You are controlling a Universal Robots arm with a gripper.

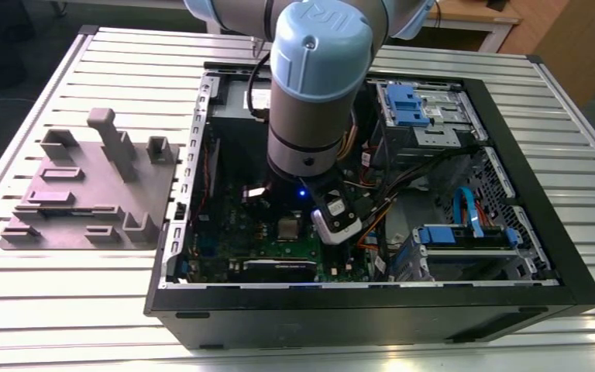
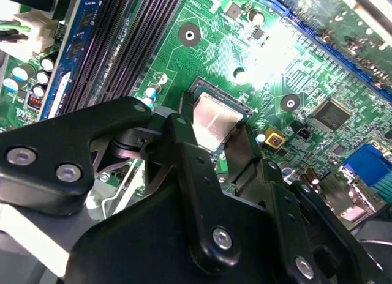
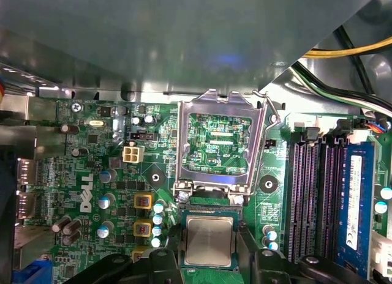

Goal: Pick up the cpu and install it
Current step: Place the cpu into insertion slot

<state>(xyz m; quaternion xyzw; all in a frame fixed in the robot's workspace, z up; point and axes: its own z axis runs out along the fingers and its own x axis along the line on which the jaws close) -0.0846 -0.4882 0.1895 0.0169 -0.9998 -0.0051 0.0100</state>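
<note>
Cpu (image 3: 209,240) sits flat in the socket on the motherboard (image 3: 110,174), square, no long axis. Gripper (image 2: 229,146) directly over it, fingers (image 2: 190,168) straddling both edges; grip vs. just clear: can't tell. Hinged socket frame (image 3: 219,143) stands open, close to cpu at 12 o'clock in first wrist view. RAM slots (image 3: 312,198) at 3 o'clock, apart.

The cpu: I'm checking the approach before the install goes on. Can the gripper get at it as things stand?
Probably yes. In both wrist views the cpu lies in its socket between the black fingers, with the socket frame hinged up and nothing over the chip.
</note>
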